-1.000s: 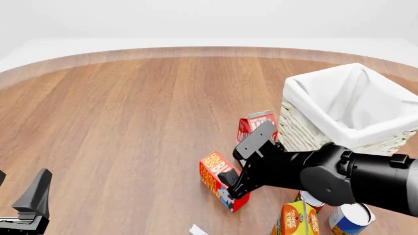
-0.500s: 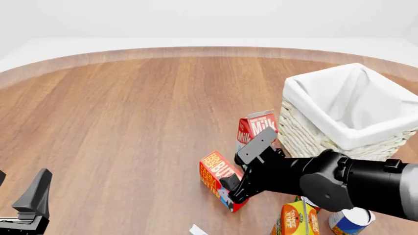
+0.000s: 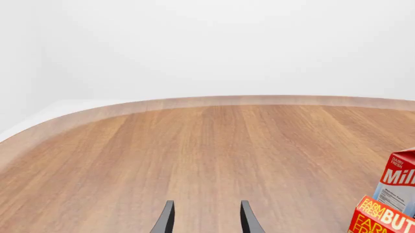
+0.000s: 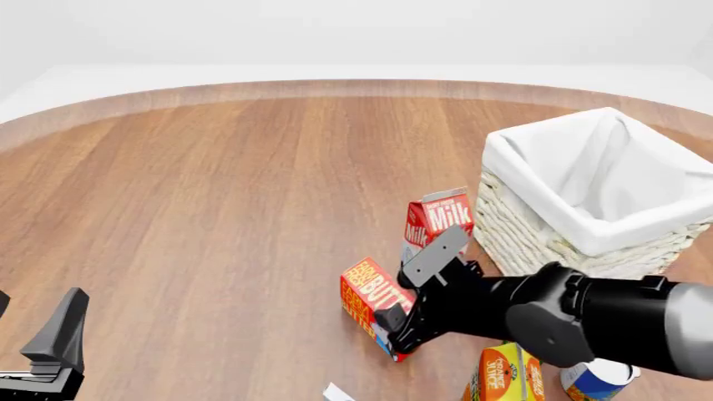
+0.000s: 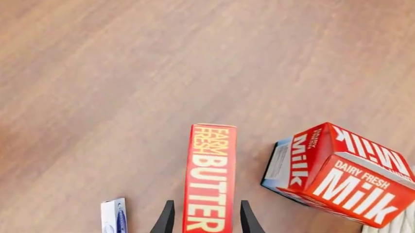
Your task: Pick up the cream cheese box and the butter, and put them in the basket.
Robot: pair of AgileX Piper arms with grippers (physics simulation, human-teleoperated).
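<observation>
Right claw: the right claw point(image 5: 202, 218) has its two dark fingers spread wide enough to straddle the butter point(image 5: 210, 177); the box sits between them, but whether the fingers touch its sides cannot be told, and it is not lifted.
Right arm: in the front view the right claw point(image 4: 392, 322) sits low over the near end of the butter point(image 4: 371, 294), the thick black arm coming in from about 4 o'clock.
Butter: lies flat on the table point(image 4: 223, 209), red face with yellow lettering up, just beside the milk carton point(image 4: 438, 219), which stands at about 1 o'clock from it.
Cream cheese box: a small white box with a bluish edge, the cream cheese box point(image 4: 337, 392), shows only as a corner at the near edge, at about 7 o'clock from the butter, untouched.
Basket: the basket point(image 4: 523, 225) stands at about 2 o'clock from the butter; as far as its white lining shows, nothing is in it.
Left claw: the left claw point(image 3: 203, 217) hangs parted over bare wood, holding nothing.
Progress: neither item is in the basket; the butter grasp looks about to be made, and lift, carry, drop and the whole cream cheese run remain.
Change: against half a second ago, the right arm has sunk lower and drawn nearer, uncovering more of the milk carton; the butter has not moved.
</observation>
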